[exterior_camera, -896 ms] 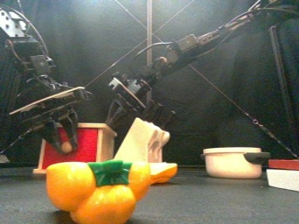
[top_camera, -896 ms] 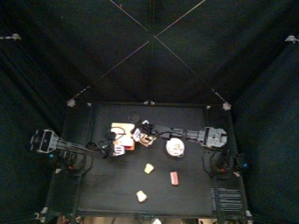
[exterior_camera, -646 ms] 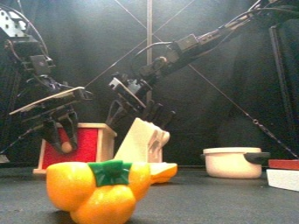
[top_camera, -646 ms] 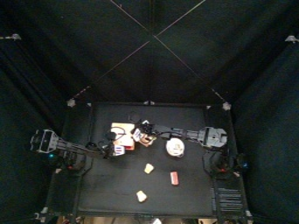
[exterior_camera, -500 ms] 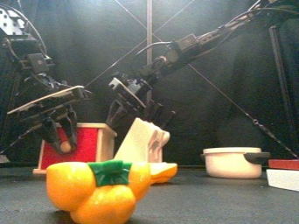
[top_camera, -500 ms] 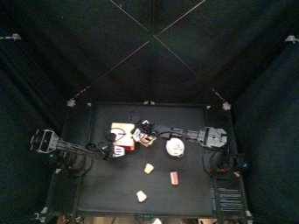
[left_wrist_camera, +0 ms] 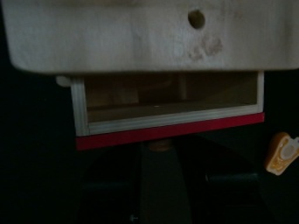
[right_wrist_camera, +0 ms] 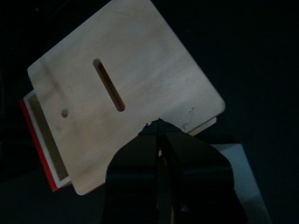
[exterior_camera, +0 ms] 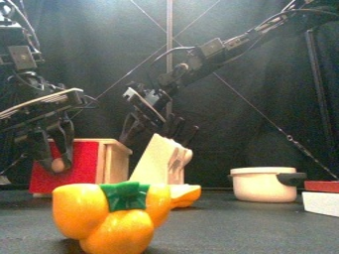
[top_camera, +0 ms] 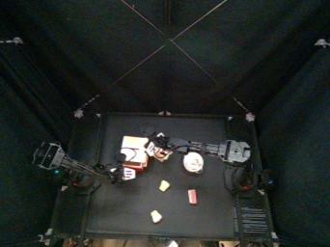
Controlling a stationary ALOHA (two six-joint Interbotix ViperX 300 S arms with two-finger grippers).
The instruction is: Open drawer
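The left gripper [exterior_camera: 40, 134] has its jaws around the knob of the drawer [exterior_camera: 82, 164] at the worktop's [top_camera: 129, 198] left. The right gripper's [right_wrist_camera: 167, 144] jaws press together against the cabinet's top. Best to pull the tray straight out, slowly.

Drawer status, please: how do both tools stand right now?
Left tool holding the drawer's knob. Right tool pressed on the drawer. Drawer tray slid out. Nothing blocking.

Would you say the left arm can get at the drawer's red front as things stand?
Yes: the left end effector sits just before the drawer, with the red front's knob held between its jaws.
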